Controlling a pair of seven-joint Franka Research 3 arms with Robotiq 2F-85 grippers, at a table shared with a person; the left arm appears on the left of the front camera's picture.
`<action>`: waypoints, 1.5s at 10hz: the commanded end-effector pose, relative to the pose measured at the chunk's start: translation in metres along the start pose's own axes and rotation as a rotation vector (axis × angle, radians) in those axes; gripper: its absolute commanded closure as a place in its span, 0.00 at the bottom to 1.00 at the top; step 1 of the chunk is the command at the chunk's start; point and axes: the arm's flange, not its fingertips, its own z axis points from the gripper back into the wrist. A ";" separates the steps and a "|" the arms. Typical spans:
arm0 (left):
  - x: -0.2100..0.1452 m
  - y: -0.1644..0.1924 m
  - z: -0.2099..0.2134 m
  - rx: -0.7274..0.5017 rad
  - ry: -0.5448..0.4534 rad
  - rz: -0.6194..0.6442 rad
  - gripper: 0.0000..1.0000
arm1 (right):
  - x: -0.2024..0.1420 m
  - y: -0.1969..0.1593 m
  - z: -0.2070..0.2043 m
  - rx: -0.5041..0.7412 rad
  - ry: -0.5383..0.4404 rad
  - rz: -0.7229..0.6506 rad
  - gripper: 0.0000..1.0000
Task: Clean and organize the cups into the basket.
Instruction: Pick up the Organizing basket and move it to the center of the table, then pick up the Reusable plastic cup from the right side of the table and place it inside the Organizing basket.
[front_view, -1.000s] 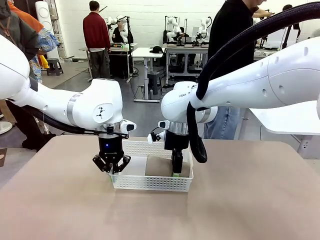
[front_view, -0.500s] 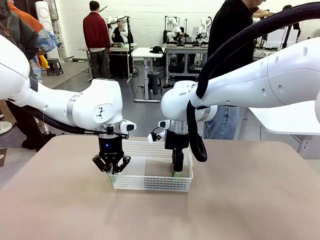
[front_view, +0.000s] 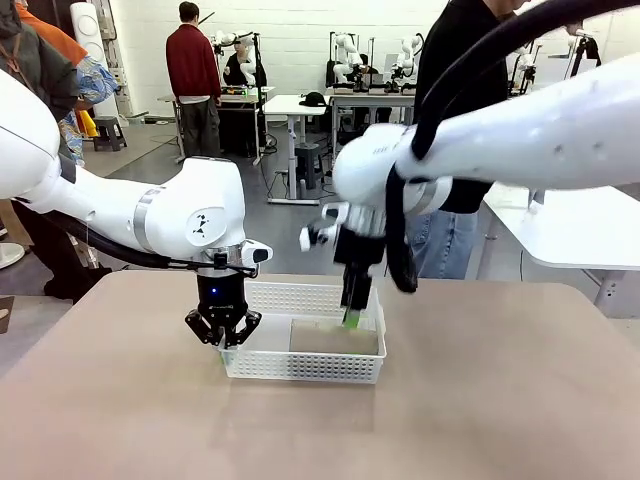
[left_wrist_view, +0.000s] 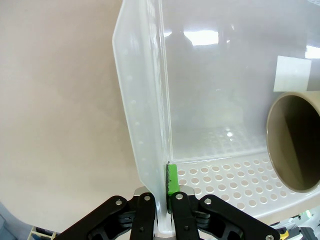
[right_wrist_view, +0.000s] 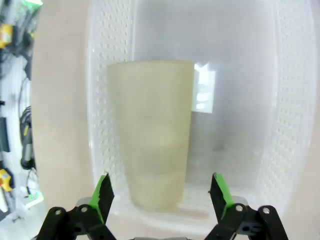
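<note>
Your left gripper (front_view: 223, 337) is clamped fully shut on the left end wall of the basket (front_view: 300, 368). In its wrist view the thin white wall runs straight down between the fingers, with one green pad (left_wrist_view: 172, 180) pressed flat against the wall's inner face. Your right gripper (front_view: 352, 318) hangs over the basket's right end with its fingers spread wide and nothing held. Looking down from that wrist, the two pads stand well apart on either side of the cup (right_wrist_view: 155, 135) below them, and neither pad touches it. The tan cup lies on its side on the basket's floor, in the right half. It runs along the basket's length and sits close beside one long lattice wall. Its open mouth (left_wrist_view: 295, 145) faces the end your left gripper is pinching, and its narrower base points toward the right end wall. The basket sits flat on the table (front_view: 480, 400), and a person (front_view: 455, 90) in a dark top stands beyond the basket's far side.
</note>
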 end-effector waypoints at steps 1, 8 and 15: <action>-0.001 0.001 -0.003 0.005 0.006 -0.001 1.00 | -0.057 0.047 0.062 -0.094 -0.175 0.066 0.00; -0.001 0.001 -0.003 0.005 0.006 -0.001 1.00 | -0.271 0.055 0.111 -0.119 -0.880 0.149 0.00; -0.001 0.001 -0.003 0.005 0.006 -0.001 1.00 | -0.407 0.065 0.083 -0.337 -1.142 -0.089 0.00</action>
